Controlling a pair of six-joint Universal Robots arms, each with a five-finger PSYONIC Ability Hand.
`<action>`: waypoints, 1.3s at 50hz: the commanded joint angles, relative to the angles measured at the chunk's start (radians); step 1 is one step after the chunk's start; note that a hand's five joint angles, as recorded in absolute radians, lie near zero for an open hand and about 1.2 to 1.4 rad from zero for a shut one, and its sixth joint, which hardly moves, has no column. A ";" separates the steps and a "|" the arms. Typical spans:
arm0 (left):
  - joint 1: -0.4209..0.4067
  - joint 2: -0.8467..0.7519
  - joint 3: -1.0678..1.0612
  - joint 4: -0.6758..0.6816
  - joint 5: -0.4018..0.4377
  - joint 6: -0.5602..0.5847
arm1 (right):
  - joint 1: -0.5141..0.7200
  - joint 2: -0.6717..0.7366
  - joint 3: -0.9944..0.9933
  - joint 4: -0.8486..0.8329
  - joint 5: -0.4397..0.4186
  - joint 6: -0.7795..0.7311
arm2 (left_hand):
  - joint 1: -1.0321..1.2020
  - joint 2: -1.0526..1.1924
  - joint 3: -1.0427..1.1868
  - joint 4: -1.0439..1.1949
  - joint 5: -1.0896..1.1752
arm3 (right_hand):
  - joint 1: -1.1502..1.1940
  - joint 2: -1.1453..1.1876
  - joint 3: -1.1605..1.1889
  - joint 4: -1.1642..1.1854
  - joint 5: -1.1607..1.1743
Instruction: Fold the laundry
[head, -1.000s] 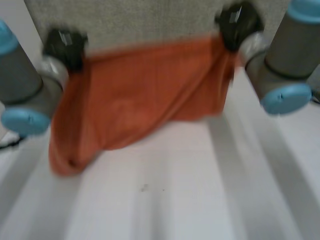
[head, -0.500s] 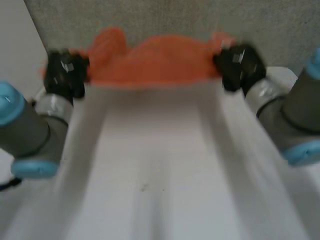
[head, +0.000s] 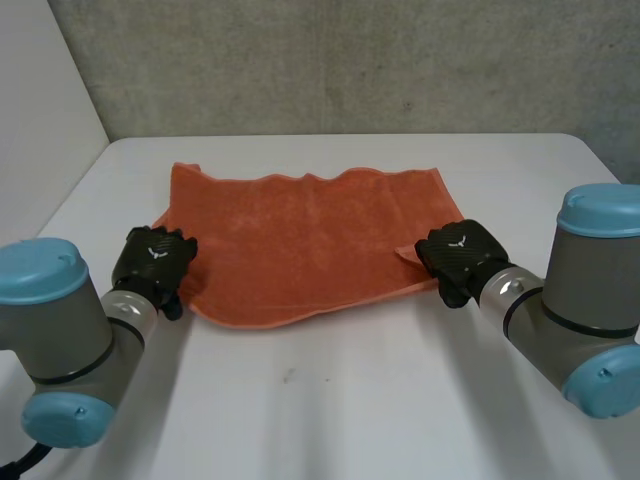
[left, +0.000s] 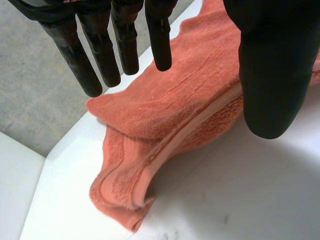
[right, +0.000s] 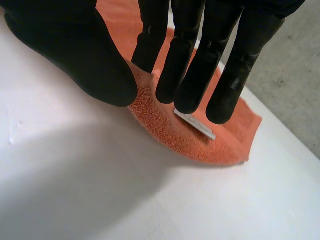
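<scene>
Orange towel (head: 310, 240) is laid spread out on the white worktop (head: 330, 400). Left hand (head: 152, 258) is held released, fingers straight, over the towel's near left corner. The towel's near right corner is pinched by right hand (head: 458, 258), thumb against fingers.

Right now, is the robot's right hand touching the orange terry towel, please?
Touching: in the right wrist view, the right hand pinches a raised corner of the orange towel against its thumb.
</scene>
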 joint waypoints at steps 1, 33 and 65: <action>0.092 0.012 -0.006 -0.037 0.053 0.001 | 0.002 -0.058 0.006 -0.007 -0.019 0.079 | -0.002 0.008 0.002 0.018 0.024 | 0.423 0.219 0.211 0.203 0.224; 0.339 -0.032 0.022 -0.089 0.351 -0.153 | -0.006 -0.044 0.004 -0.011 -0.042 0.151 | 0.027 0.037 0.031 0.047 0.053 | 0.423 0.219 0.211 0.203 0.224; 0.327 0.003 -0.013 0.021 0.339 -0.164 | -0.052 -0.060 -0.112 0.229 -0.056 0.108 | 0.960 0.971 0.964 0.980 0.987 | -0.125 -0.328 -0.337 -0.344 -0.323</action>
